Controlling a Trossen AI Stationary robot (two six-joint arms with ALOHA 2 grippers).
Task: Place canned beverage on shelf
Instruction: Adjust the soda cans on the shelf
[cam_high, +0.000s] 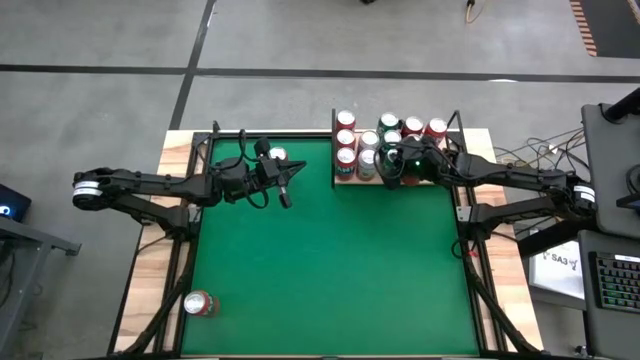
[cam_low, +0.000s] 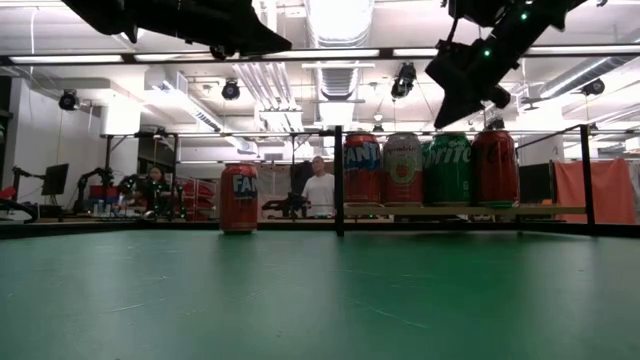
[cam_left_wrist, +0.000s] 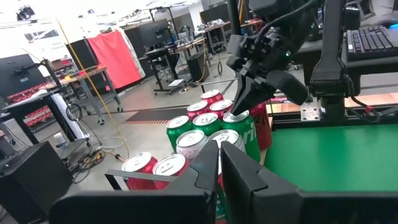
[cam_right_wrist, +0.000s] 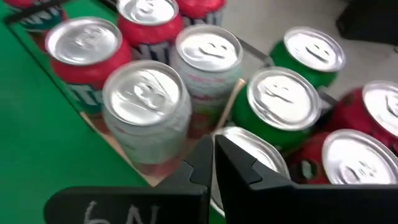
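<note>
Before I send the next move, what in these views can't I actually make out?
- Shelf board: high view, almost covered by cans and the right gripper.
- Stray red can: label too small from above.
- Can under the right gripper: right wrist view, cut off by its fingers.

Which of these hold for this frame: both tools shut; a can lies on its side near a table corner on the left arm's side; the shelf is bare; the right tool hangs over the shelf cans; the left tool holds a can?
1. Both tools are shut. True: the left tool and the right tool are both closed.
2. A can lies on its side near a corner. False: the red can stands upright.
3. The shelf is bare. False: the shelf carries many cans.
4. The right tool hangs over the shelf cans. True.
5. The left tool holds a can. False: it is empty.
</note>
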